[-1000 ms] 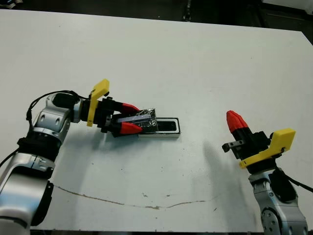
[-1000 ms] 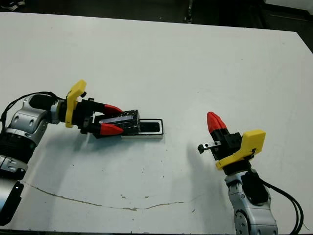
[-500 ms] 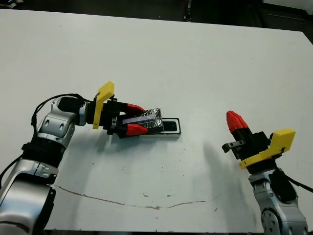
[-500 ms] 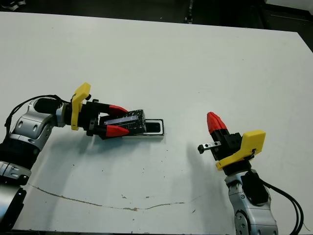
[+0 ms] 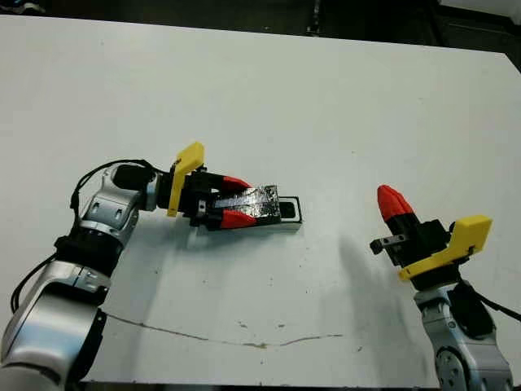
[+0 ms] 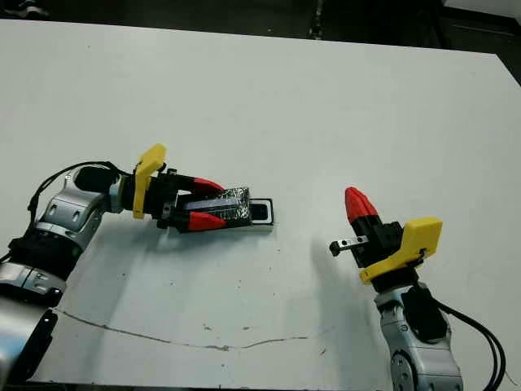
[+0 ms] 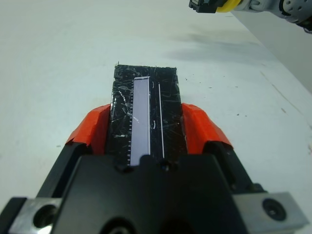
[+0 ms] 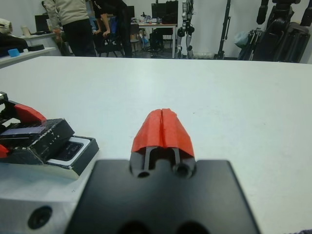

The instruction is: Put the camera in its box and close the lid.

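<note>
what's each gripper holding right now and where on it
The left gripper holds the lid, its fingers clamped on the two long side edges near one end. The right gripper is shut on nothing.

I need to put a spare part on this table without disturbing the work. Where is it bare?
The far half of the table is bare, and so is the stretch between the box and the right gripper. It is crowded only where the left gripper holds the lid over the box.

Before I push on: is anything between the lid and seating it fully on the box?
Nothing visible. The left tool holds the lid partly over the box, whose far end is uncovered; the white table beyond is bare.
</note>
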Controlling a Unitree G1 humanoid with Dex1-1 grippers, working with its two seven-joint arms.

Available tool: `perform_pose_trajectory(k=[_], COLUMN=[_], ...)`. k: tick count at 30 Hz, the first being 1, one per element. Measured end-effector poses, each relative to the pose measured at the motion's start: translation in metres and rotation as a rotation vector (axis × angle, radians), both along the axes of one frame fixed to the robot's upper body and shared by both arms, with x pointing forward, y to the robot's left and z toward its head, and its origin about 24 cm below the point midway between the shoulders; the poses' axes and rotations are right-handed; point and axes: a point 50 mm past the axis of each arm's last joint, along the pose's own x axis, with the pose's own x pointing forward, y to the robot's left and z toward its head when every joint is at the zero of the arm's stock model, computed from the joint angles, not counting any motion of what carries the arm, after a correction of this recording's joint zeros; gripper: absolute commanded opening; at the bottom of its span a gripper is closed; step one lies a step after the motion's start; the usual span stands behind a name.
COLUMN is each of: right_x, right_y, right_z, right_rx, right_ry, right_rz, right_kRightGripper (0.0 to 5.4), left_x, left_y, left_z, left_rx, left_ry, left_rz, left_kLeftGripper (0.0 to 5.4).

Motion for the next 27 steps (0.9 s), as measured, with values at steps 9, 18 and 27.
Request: perform_pose_trajectory(k=[9,18,27], right_x=[0.0,0.0,-0.001], right_y=[0.0,0.0,-0.001], right_z=[0.0,-0.001,-0.001], right_rx=[0.0,-0.001,0.0], right_ry=[0.002,0.003,0.006], right_rz=[-0.002,-0.003,-0.006], right_kRightGripper=[0.0,0.0,0.0], left_x=[0.003,0.005,0.009], left_y=[-0.019,-0.033,-0.04], left_z=[-0.005,-0.013,-0.014], left_rx=[-0.017,-0.059,-0.039], left_ry=[-0.008,-0.015,0.0], left_rz=[-0.017,-0.025,-0.039], left_kLeftGripper=[3.15,3.15,3.15])
